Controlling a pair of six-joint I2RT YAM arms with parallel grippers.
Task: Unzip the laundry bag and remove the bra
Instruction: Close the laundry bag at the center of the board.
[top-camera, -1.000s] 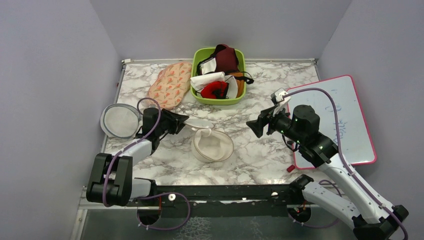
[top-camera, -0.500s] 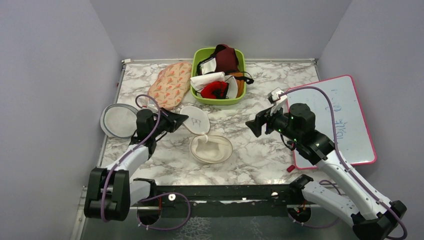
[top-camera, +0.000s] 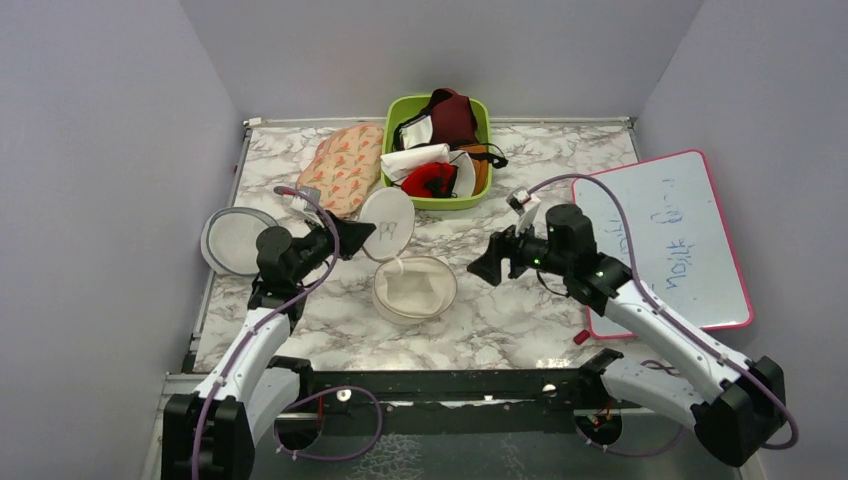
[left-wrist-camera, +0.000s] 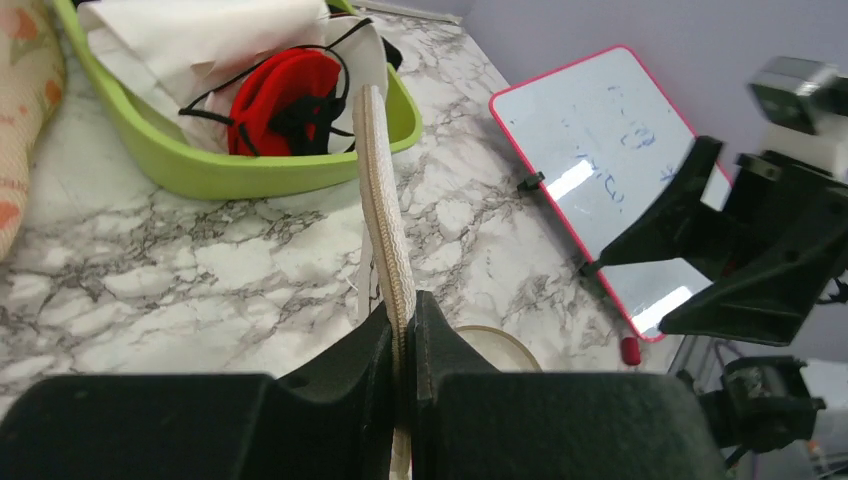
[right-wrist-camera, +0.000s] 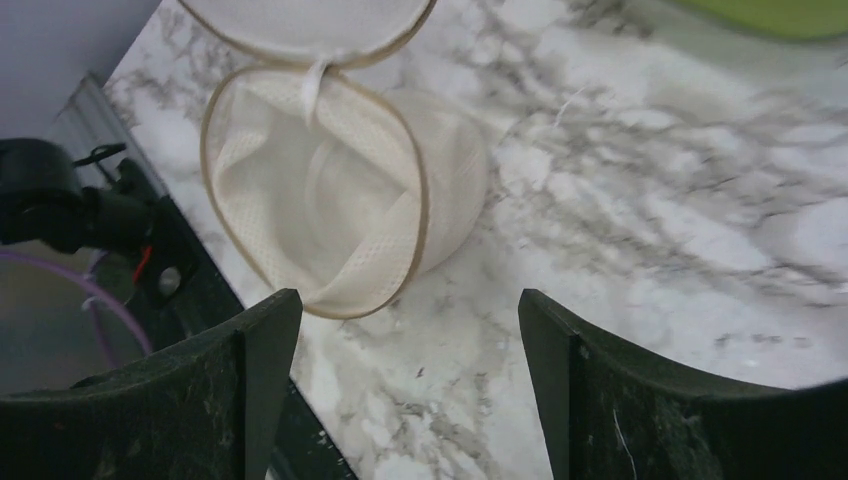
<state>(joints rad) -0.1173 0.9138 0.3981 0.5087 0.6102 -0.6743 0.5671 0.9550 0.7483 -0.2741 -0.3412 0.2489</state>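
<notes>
Bright, even light casts soft shadows on the grey-veined white marble tabletop (top-camera: 500, 310). Glare streaks the pink-framed rectangular whiteboard (left-wrist-camera: 575, 180) in the left wrist view; the right wrist view is slightly blurred.

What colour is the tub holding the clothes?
Lime green; the rectangular plastic tub shows best in the top external view.

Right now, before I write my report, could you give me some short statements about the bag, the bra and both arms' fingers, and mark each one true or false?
1. The laundry bag is unzipped, and its lid is raised off the bowl half. True.
2. The left fingers are shut on the lid's edge. True.
3. The bra lies inside the laundry bag. False: it lies in the green tub at the back of the table.
4. The right fingers are shut on the bag. False: they are open and apart from it.
5. The whiteboard lies on the table's right side. True.
</notes>
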